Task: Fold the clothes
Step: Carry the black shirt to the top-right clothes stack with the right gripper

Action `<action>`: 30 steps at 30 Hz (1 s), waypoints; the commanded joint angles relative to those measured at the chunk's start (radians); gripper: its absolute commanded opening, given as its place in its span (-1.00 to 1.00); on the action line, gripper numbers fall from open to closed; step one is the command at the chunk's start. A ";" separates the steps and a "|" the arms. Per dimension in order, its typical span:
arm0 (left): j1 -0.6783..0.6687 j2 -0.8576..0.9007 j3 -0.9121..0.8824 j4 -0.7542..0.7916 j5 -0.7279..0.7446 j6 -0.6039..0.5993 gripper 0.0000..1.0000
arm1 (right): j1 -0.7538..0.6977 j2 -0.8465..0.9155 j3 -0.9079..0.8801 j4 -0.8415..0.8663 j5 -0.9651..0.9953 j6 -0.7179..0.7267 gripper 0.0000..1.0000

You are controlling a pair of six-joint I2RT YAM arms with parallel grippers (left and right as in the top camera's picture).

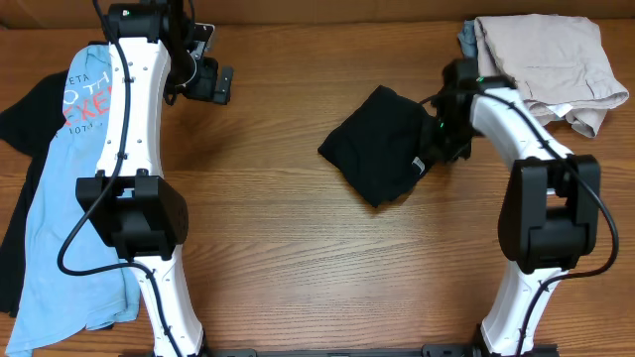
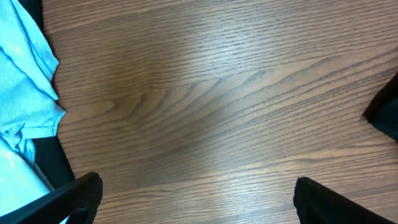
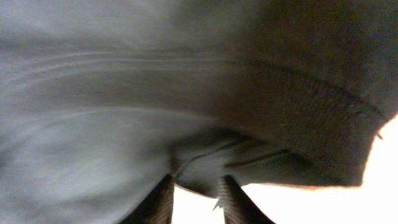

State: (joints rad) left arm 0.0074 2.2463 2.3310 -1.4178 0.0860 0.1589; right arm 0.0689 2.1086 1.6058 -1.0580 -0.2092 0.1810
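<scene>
A folded black garment (image 1: 382, 144) lies in the middle of the table. My right gripper (image 1: 434, 151) is at its right edge. In the right wrist view the fingers (image 3: 194, 186) are close together but opening, with no hold on the black garment (image 3: 186, 93), which fills the frame. My left gripper (image 1: 210, 79) is open and empty above bare wood at the back left; its fingers (image 2: 196, 193) are spread wide. A light blue T-shirt (image 1: 69, 198) lies over a black garment (image 1: 25, 109) at the far left, and the T-shirt also shows in the left wrist view (image 2: 22, 81).
A pile of beige clothes (image 1: 546, 64) sits at the back right corner, with a grey-blue piece (image 1: 466, 40) at its left. A dark cloth corner (image 2: 385, 109) shows at the right edge of the left wrist view.
</scene>
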 commanded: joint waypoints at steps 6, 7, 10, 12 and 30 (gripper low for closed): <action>0.005 0.011 0.007 0.010 0.017 -0.010 1.00 | -0.016 -0.106 0.093 -0.100 -0.119 0.247 0.57; 0.005 0.011 0.007 0.011 0.017 -0.010 1.00 | -0.016 -0.106 0.093 -0.108 -0.113 0.247 0.68; 0.005 0.011 0.007 0.014 0.019 -0.010 1.00 | -0.016 -0.105 0.068 -0.127 -0.082 0.266 0.96; 0.005 0.011 0.007 0.013 0.019 -0.010 1.00 | -0.015 -0.105 0.032 -0.127 -0.083 0.270 1.00; 0.005 0.011 0.007 0.012 0.019 -0.010 1.00 | 0.065 -0.103 -0.299 0.235 -0.186 0.495 1.00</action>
State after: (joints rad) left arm 0.0074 2.2463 2.3310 -1.4059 0.0898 0.1589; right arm 0.0921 2.0171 1.3548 -0.8688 -0.3683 0.5880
